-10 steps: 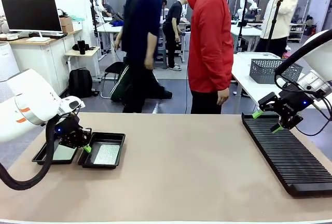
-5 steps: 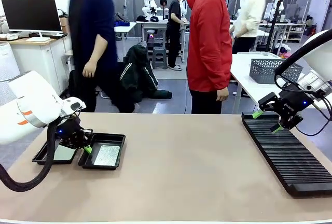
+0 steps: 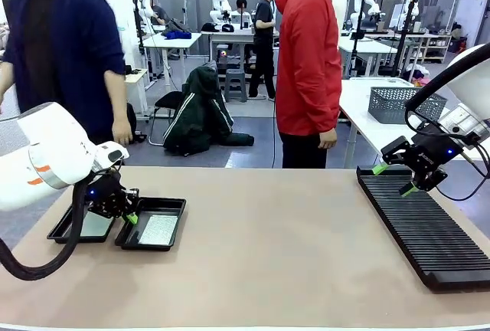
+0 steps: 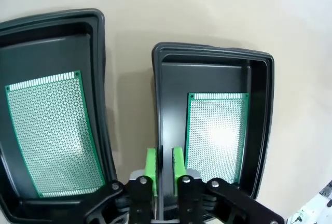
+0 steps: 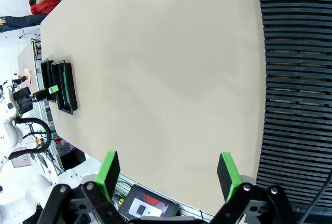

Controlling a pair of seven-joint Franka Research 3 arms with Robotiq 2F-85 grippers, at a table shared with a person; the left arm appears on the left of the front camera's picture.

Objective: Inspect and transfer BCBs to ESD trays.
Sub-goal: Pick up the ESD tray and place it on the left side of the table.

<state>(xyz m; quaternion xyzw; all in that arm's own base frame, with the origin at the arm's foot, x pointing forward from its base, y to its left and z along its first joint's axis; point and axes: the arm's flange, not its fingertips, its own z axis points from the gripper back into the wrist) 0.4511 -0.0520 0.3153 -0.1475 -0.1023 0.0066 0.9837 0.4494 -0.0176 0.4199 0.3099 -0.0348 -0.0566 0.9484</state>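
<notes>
You have a long black slotted rack (image 3: 425, 227) lying on the table (image 3: 276, 254) at right. A wire basket (image 3: 404, 104) sits behind it, near a person in red (image 3: 310, 63).

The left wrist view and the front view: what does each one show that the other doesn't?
Only the left wrist view shows the fine hole grid on both BCBs and the small gap between the left gripper fingers.

Only the front view shows the right gripper open above the black rack, and a person in red.

Both show the two ESD trays, a board in each.
</notes>
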